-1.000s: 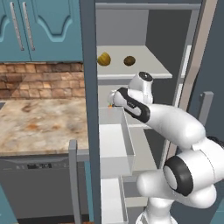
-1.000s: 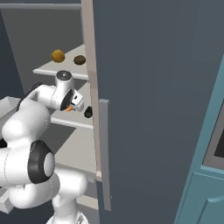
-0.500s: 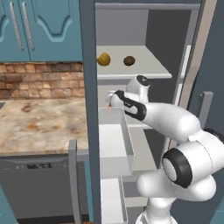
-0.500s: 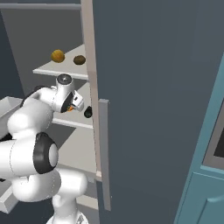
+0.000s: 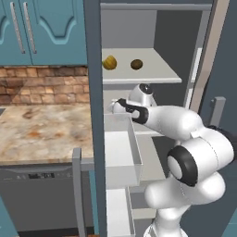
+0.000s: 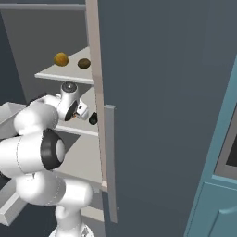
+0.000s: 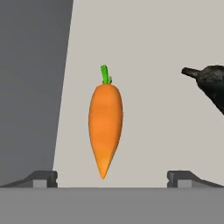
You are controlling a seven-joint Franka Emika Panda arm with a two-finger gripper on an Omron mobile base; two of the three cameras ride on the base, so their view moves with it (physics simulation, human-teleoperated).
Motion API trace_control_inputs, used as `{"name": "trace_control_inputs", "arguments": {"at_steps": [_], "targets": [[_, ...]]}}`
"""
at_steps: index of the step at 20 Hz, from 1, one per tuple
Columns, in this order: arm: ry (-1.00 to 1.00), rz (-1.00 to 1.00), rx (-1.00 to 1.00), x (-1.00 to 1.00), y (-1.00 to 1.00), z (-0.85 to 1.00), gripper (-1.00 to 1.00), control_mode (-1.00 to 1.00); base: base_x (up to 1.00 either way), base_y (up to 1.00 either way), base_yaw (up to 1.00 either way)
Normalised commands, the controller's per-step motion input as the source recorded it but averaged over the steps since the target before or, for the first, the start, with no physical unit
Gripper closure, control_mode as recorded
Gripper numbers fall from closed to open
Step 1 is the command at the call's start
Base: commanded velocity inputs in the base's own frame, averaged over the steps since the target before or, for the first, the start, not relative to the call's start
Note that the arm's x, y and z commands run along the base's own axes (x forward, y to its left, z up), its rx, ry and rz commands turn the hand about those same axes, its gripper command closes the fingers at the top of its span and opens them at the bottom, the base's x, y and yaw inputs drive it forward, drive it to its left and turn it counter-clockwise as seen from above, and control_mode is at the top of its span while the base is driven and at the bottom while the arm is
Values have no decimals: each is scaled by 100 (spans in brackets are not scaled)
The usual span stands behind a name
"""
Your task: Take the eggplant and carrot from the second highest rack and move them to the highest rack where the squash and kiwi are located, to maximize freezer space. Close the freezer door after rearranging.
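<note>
Just a wide-spread tool (image 7: 111,178) over the carrot (image 7: 105,128), eggplant (image 7: 212,85) beside, no readable writing anywhere.

A rendered home kitchen. Shown by teal panelled cupboard doors (image 5: 44,30) with grey bar handles above a red-brown brick backsplash (image 5: 44,85), a mottled tan stone counter (image 5: 44,134), and a grey built-in appliance front (image 5: 39,196) beneath it. Beside these, a tall freezer (image 5: 92,92) standing open, with pale shelves, white box drawers (image 5: 122,155), and produce such as a carrot (image 7: 105,129) lying inside.
</note>
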Motion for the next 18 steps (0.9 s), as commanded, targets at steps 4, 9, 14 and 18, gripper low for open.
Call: {"name": "trace_control_inputs", "arguments": {"at_steps": [4, 9, 14, 18], "targets": [[4, 0, -1, 25, 13, -24, -100, -100, 0, 0, 0], [2, 0, 0, 23, 11, -18, -100, -100, 0, 0, 0], [0, 0, 0, 23, 4, -15, -100, -100, 0, 0, 0], [0, 0, 0, 27, 0, -20, -100, -100, 0, 0, 0]]}}
